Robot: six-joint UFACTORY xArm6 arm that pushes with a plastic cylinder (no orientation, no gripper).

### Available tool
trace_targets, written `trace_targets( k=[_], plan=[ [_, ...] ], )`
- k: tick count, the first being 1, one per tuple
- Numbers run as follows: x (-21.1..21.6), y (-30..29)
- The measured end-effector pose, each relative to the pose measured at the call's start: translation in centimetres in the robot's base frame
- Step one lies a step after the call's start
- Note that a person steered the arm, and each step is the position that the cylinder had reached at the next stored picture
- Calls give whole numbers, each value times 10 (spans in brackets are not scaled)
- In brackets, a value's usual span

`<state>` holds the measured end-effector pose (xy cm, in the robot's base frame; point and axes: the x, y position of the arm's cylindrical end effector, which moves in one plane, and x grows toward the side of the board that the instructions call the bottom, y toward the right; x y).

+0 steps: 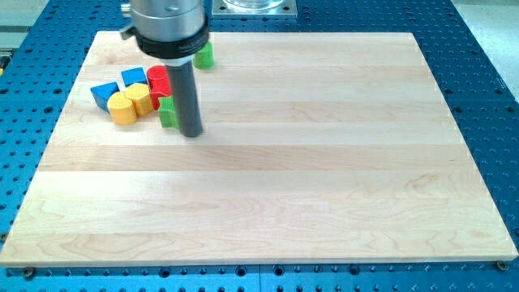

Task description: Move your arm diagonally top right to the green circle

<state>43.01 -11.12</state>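
My rod comes down from the grey arm head at the view's top left, and my tip (pixel 191 133) rests on the wooden board (pixel 268 178). A green block (pixel 168 113), shape unclear, sits just left of the tip, touching or nearly touching the rod. A second green block (pixel 204 55), possibly the green circle, lies above and slightly right of the tip, partly hidden by the arm head. A red block (pixel 159 83) sits behind the rod's left side.
A cluster lies left of the tip: a yellow cylinder (pixel 122 108), a yellow block (pixel 142 99), a blue triangle-like block (pixel 103 92) and a blue block (pixel 134 77). The board sits on a blue perforated table (pixel 486 97).
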Motion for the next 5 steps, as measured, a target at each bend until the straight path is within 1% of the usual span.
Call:
trace_targets(
  k=[1,2,3,4,5],
  plan=[
    [9,-31],
    [21,-39],
    [58,31],
    [-14,129],
    [-106,132]
  ],
)
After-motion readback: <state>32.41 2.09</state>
